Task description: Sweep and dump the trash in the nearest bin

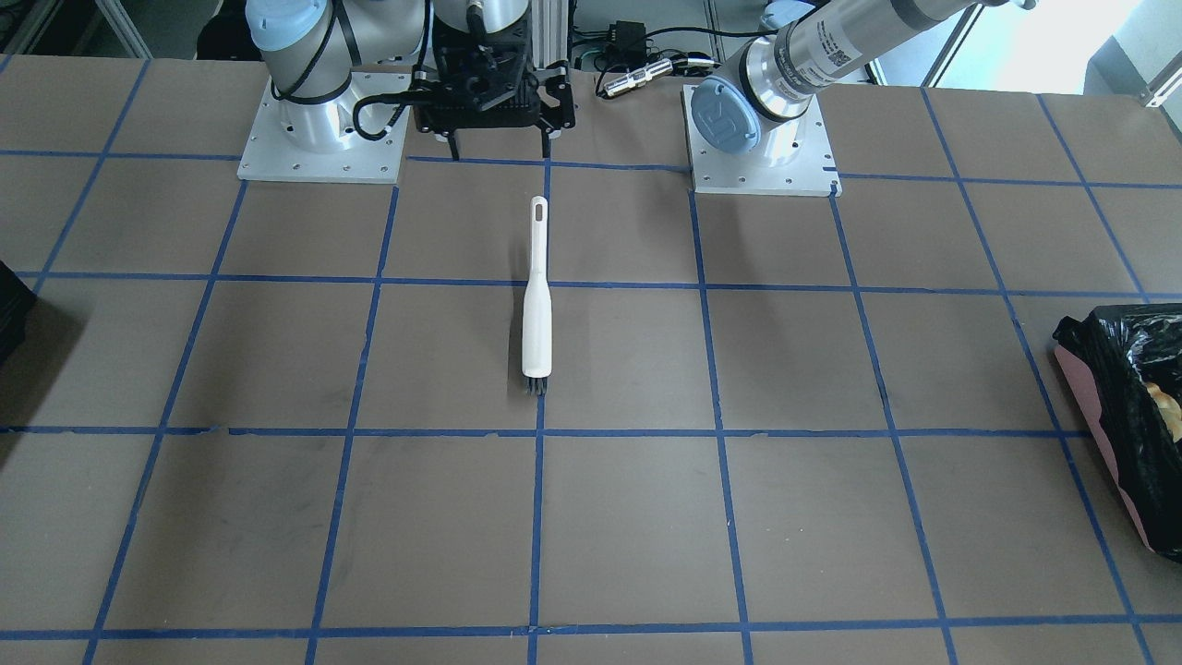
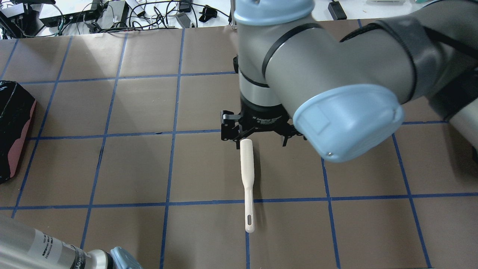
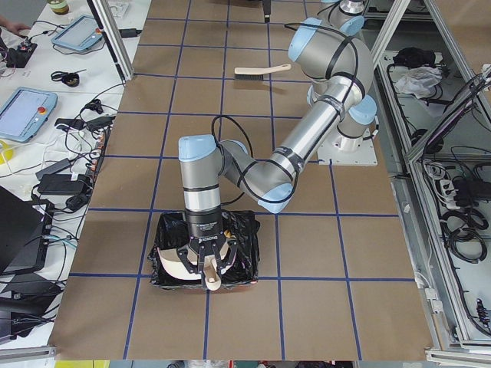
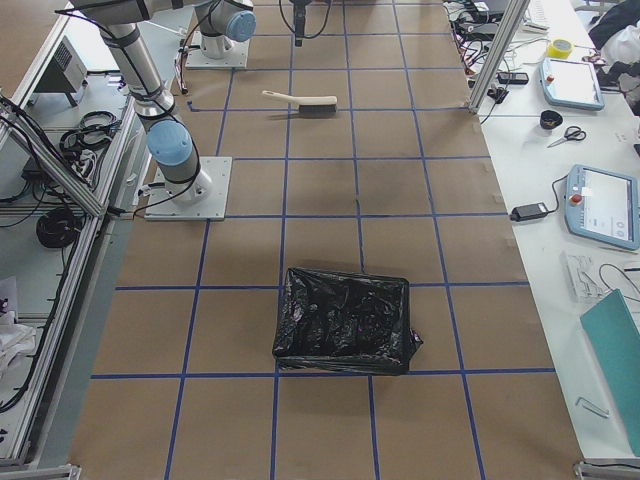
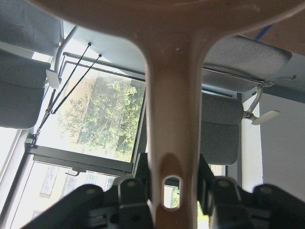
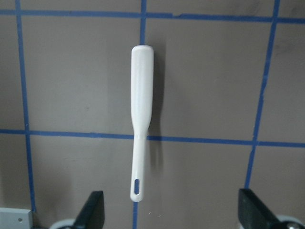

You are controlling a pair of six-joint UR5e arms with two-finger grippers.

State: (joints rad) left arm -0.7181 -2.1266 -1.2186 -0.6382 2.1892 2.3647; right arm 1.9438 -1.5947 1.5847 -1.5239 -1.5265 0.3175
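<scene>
The trash [image 1: 1166, 406] shows only as a tan-yellow scrap inside the bin [image 4: 340, 362], which sits straight below the left claw [image 3: 203, 259]. That claw is clamped on the handle of the pale dustpan [image 3: 178, 264], held over the bin's mouth, so the left arm is plainly the nearer. The right claw [image 2: 261, 139], fingers spread wide and empty, hovers well away from the bin above the white brush [image 1: 536, 314]. The brush's long axis runs square to the finger line, its hang-hole end nearest the claw. Lettering on the claws and on the arm sticker [image 1: 831, 46] is too small to read.
</scene>
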